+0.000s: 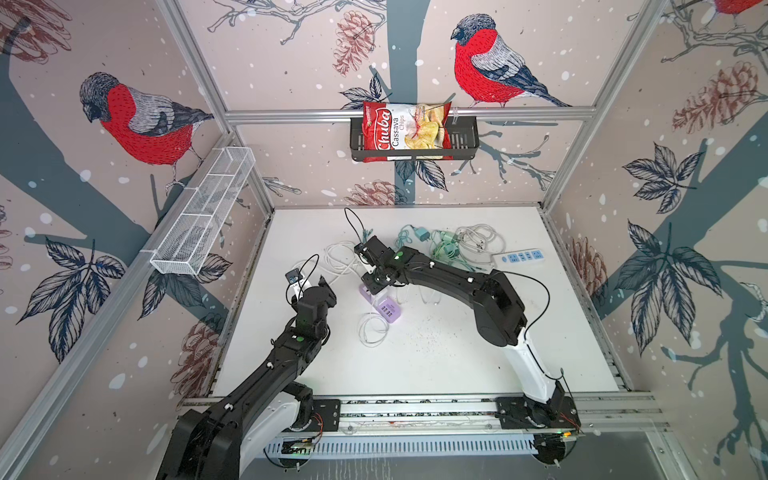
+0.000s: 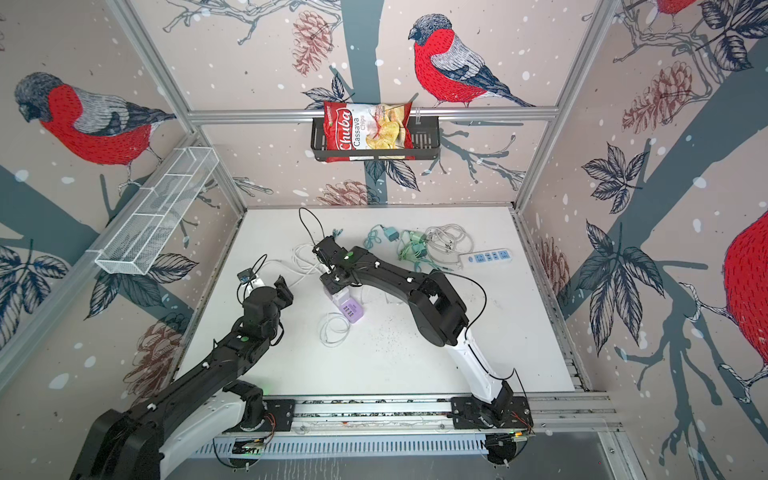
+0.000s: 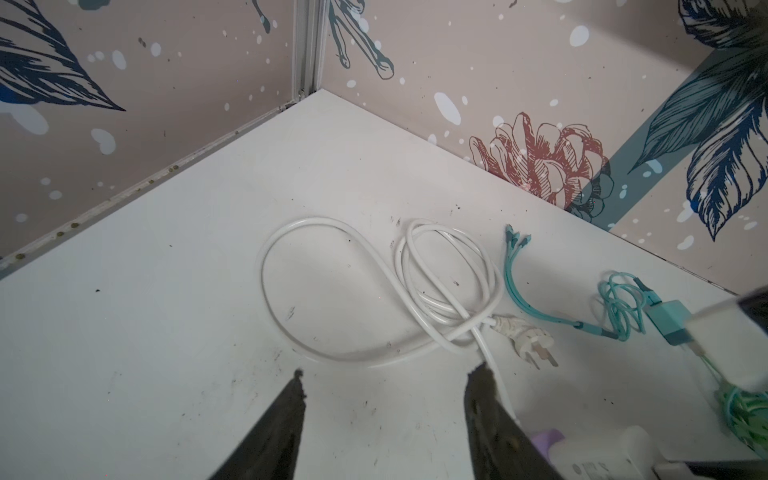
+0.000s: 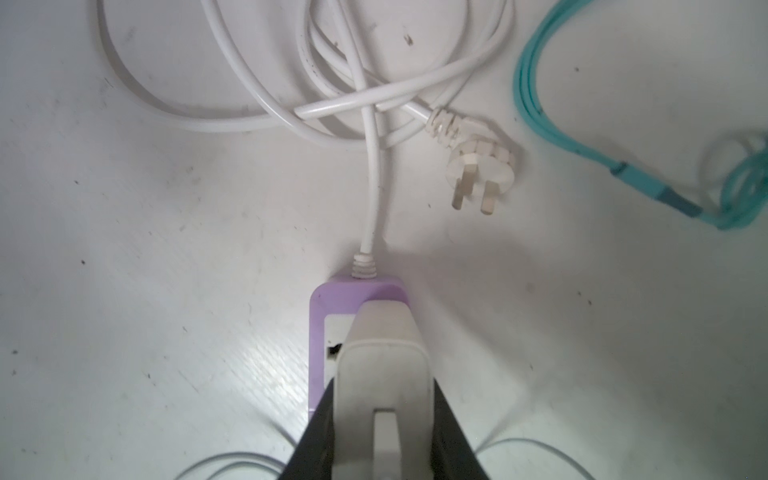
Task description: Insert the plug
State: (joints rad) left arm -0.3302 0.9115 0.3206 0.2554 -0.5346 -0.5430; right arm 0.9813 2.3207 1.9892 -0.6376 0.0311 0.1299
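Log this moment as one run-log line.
left gripper: open, empty | right gripper: shut on white adapter | adapter: against socket face of purple power strip | fully seated: cannot tell

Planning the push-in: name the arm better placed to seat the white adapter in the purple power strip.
Right. The right end effector is shut on the white adapter, over the purple power strip; the left end effector is open and empty.
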